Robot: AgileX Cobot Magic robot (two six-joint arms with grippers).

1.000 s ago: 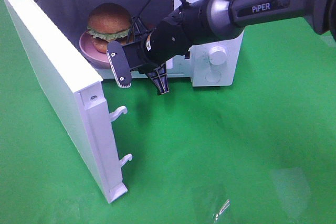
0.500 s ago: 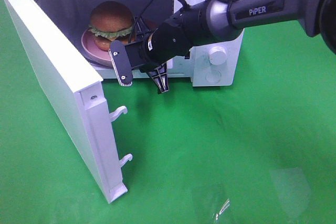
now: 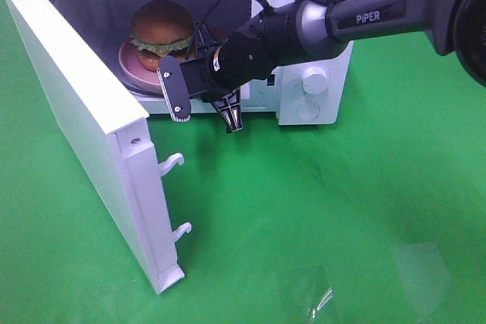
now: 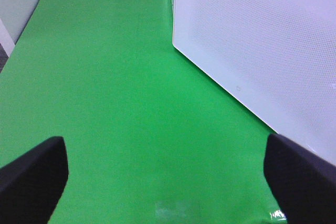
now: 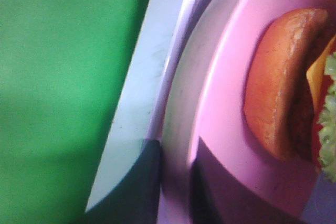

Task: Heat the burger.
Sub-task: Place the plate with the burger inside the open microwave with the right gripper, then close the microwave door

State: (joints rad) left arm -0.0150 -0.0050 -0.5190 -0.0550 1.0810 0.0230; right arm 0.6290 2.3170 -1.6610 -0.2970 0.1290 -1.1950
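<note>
The burger (image 3: 161, 28) sat on its pink plate (image 3: 130, 62) inside the white microwave (image 3: 334, 96), over toward the left side of the cavity. Bun on top, lettuce frill poking out around the middle, and the wrist cam caught a bit of orange cheese too. The plate's near rim was right by the front lip of the opening. Honestly couldn't tell whether the plate was fully resting on the oven floor or not.

The door (image 3: 76, 111) stood wide open on the left, with its two latch hooks (image 3: 173, 162) sticking out of the edge. Two round knobs (image 3: 315, 80) were stacked on the control panel on the right side.

The right arm (image 3: 380, 13) reached in from the right, across the front of the opening. The right claw (image 3: 171, 90) was pinching the near rim of the pink plate. From the right wrist cam you could see dark fingers on either side of that rim, with the burger just beyond, not touched by the claw.

The left claw (image 4: 165, 182) was spread wide with nothing between its fingers, just hanging over the green worktop (image 3: 342, 210). A white, finely dotted panel (image 4: 262, 51) was off to one side of it, which looked like the outer face of the door.
</note>
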